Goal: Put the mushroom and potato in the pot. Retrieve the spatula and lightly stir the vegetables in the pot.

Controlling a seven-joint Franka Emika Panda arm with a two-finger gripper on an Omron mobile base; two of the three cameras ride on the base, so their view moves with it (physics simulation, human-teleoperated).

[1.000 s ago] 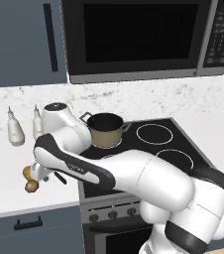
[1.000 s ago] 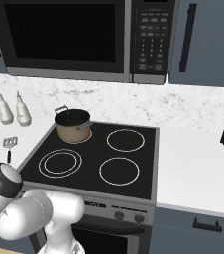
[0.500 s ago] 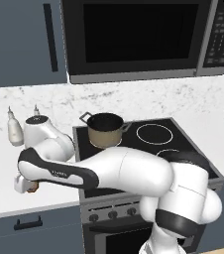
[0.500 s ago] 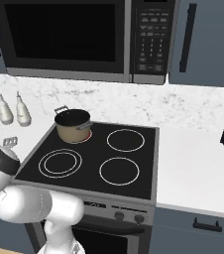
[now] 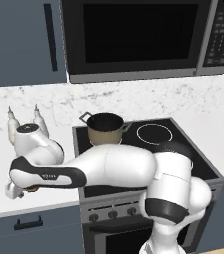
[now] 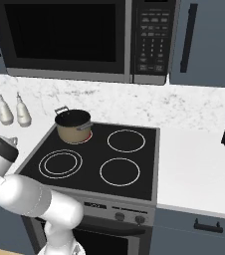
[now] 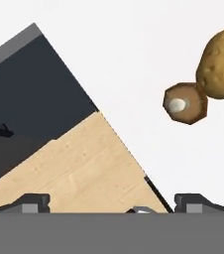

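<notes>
Left base view looks forward and down from behind the arm's left, right base view from behind its right; both take in the stove and the pot from mid-range. Hand view sits close above the counter, gazing along the gripper; the potato and mushroom lie ahead, off toward one fingertip.

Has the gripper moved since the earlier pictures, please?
Yes. In the left base view the gripper has swung left, away from the pot, toward the counter's front edge.
</notes>
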